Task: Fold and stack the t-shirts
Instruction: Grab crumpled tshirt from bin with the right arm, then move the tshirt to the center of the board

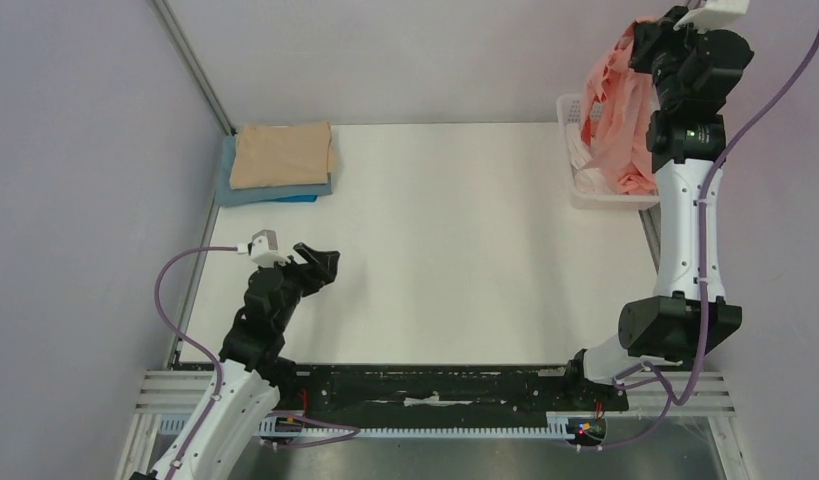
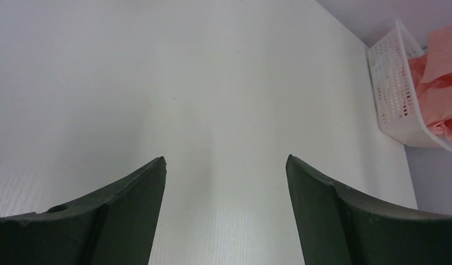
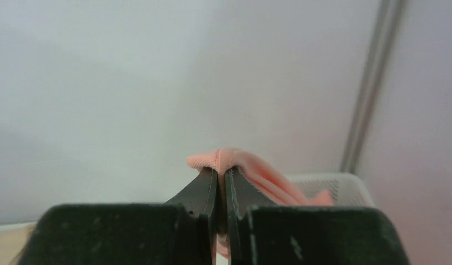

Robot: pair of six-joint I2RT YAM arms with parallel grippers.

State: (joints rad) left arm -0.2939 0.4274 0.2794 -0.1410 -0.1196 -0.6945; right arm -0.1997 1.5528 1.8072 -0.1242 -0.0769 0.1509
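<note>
A white matte surface [image 1: 435,240] fills the middle of the top view, closed in by pale lilac-grey walls, with a slanted metal post [image 1: 190,65] at upper left and a black rail [image 1: 435,385] along the near edge at the bottom. At the upper left corner of the surface a folded tan shirt [image 1: 282,153] lies on a folded blue shirt [image 1: 275,193]. A white mesh basket [image 1: 610,203] sits at the surface's upper right edge. The pink shirt [image 1: 610,90] hangs in folds at the upper right of the frame, from the right jaws down into the basket; the right wrist view shows those jaws clamped together on a ridge of the pink cloth. The left jaws are wide apart, holding nothing, low over bare surface at lower left.
</note>
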